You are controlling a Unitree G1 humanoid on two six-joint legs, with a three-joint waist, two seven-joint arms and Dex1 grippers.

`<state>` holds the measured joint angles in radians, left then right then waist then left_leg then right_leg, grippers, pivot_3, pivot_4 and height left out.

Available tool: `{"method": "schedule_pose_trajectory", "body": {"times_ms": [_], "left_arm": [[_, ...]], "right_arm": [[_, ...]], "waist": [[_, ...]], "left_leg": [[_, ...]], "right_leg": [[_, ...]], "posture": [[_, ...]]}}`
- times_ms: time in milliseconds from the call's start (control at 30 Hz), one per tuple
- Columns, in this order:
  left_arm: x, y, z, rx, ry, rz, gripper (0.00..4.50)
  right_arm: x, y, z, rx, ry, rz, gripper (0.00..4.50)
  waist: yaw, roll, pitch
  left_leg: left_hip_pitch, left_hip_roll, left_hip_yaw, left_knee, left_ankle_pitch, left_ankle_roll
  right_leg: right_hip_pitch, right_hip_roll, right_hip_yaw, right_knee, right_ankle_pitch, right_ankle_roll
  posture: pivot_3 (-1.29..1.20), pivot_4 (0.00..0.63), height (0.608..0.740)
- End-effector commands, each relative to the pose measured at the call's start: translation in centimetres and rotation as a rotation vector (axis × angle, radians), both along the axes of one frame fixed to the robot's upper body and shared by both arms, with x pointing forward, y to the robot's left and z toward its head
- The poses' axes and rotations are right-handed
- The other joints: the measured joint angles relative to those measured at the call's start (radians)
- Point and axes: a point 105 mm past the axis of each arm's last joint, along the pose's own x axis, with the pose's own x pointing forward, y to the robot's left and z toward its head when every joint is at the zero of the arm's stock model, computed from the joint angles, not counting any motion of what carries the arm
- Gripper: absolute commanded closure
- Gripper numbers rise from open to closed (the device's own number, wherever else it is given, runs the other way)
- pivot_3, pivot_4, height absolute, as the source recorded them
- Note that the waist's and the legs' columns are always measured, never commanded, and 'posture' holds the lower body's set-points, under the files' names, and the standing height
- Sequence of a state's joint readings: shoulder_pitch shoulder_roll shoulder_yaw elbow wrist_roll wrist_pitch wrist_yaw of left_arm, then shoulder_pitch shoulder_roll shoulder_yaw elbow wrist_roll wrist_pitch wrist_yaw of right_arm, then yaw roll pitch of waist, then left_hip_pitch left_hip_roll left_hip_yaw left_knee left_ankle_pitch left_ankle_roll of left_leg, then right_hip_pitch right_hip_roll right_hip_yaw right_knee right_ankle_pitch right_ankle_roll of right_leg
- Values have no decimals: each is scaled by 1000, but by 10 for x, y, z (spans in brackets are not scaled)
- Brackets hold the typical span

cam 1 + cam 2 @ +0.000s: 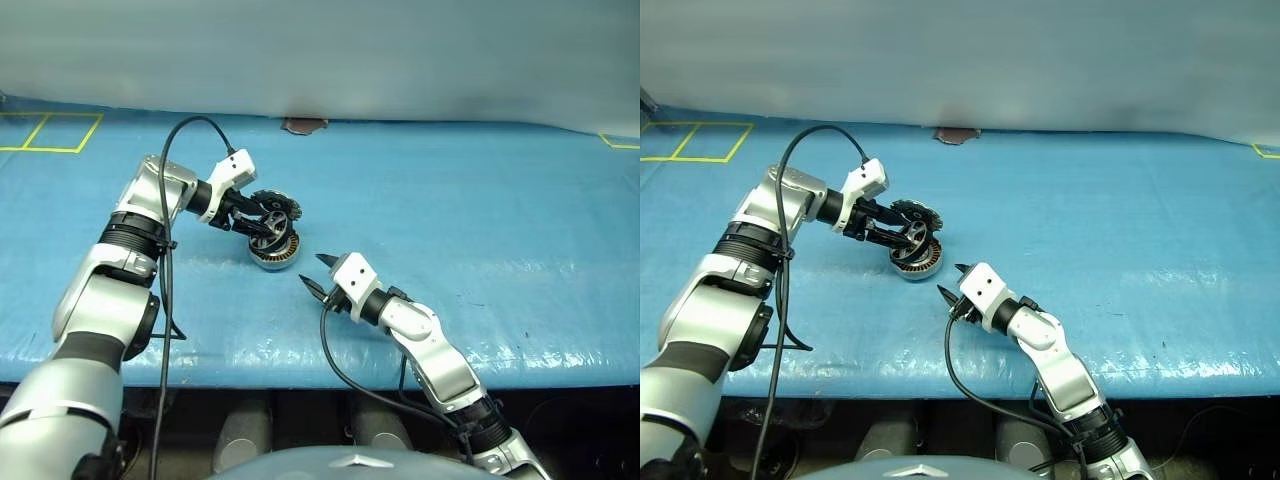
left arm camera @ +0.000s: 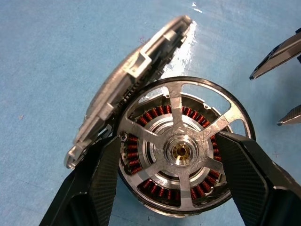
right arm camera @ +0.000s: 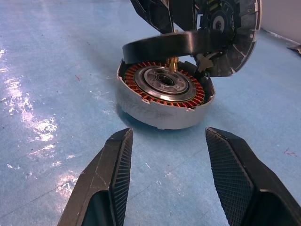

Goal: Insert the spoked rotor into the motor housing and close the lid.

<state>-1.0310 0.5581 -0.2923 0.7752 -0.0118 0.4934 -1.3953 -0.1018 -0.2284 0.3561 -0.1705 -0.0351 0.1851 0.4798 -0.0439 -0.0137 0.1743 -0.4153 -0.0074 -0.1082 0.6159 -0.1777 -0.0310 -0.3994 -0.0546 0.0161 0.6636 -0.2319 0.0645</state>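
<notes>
The motor housing (image 3: 160,110) stands on the blue table, its copper windings showing. The spoked rotor (image 2: 181,150) hangs tilted just above it, with its brass shaft pointing down into the housing's centre. My left gripper (image 2: 169,137) is shut on the rotor, one finger against each side of the rim. Behind the housing, the lid (image 3: 235,33) stands on edge and leans against it and the rotor. My right gripper (image 1: 313,270) is open with nothing between its fingers, low over the table a short way in front of the housing (image 1: 275,255) and pointing at it.
A blue sheet covers the table, whose front edge (image 1: 400,370) runs close below my right arm. Yellow tape lines (image 1: 60,130) mark the back left corner. A small brown patch (image 1: 303,125) sits at the back edge.
</notes>
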Motion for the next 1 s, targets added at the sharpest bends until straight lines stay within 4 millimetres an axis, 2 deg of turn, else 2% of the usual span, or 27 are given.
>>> {"method": "schedule_pose_trajectory", "body": {"times_ms": [33, 500, 667, 767, 1000], "left_arm": [[1, 0, 24, -22, -73, -24, 1038], [-5, 6, 23, -70, -82, 11, 1038], [-14, 10, 9, -62, -117, -1, 1038], [-19, 15, 5, -50, -154, -4, 1038], [-26, 21, -4, -17, -227, 7, 1038]], "right_arm": [[2, 2, 13, 19, -51, 5, 1920], [3, 4, 13, 14, -50, 14, 1920], [5, 2, 16, 18, -65, 4, 1920], [9, -1, 24, 39, -97, -16, 1920], [15, 3, 31, 51, -121, -3, 1920]], "waist": [[0, 0, 0], [-1, 0, 0], [-5, 0, 0], [-5, 0, 0], [-4, 0, 0]], "left_leg": [[0, 0, 0, 0, 0, 0], [0, 0, 0, 0, 0, 0], [1, 0, 0, 0, 0, 0], [1, 0, 0, 0, 0, 0], [1, 0, 0, 0, 0, 0]], "right_leg": [[0, 0, 0, 0, 0, 0], [0, 0, 0, 0, 0, 0], [0, 0, 1, 0, 0, 0], [0, 0, 0, 1, 0, 0], [1, 0, 1, 1, 0, 0]], "posture": [[0, 150, 740], [0, 150, 740], [0, 150, 740], [0, 150, 740], [0, 150, 740]]}}
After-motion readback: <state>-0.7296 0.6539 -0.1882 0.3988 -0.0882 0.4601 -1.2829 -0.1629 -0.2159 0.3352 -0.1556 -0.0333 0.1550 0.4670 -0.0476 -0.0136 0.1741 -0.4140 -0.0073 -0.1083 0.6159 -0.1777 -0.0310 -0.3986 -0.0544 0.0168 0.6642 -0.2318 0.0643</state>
